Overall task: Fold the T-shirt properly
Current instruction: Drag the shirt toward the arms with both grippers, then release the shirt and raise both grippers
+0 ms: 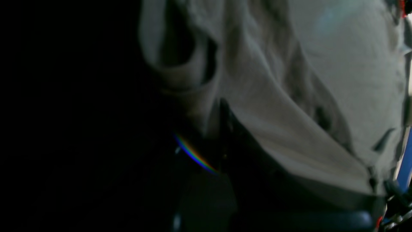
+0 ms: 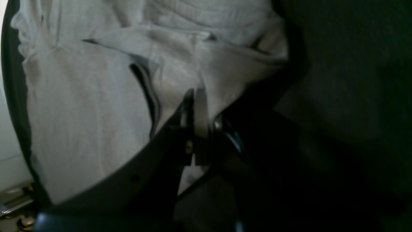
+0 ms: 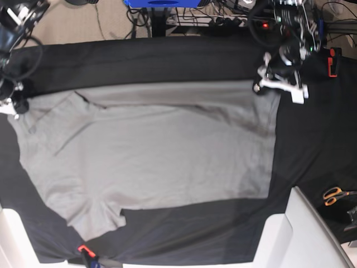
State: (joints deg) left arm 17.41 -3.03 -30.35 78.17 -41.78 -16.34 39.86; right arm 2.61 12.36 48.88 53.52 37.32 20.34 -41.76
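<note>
The grey T-shirt (image 3: 156,151) lies spread out and wrinkled on the black table cloth (image 3: 167,61), with a narrow band folded along its far edge. My left gripper (image 3: 262,85) is at the shirt's far right corner. In the left wrist view its dark fingers (image 1: 225,122) are shut on a bunched fold of the T-shirt (image 1: 322,80). My right gripper (image 3: 12,106) is at the shirt's far left corner. In the right wrist view the right gripper (image 2: 194,96) is shut, pinching a fold of the T-shirt (image 2: 80,112).
Orange-handled scissors (image 3: 334,194) lie on the cloth at the right edge. A white box (image 3: 301,234) stands at the front right and another white edge (image 3: 11,240) at the front left. A small red clip (image 3: 83,249) sits at the front. Cables and gear crowd the back.
</note>
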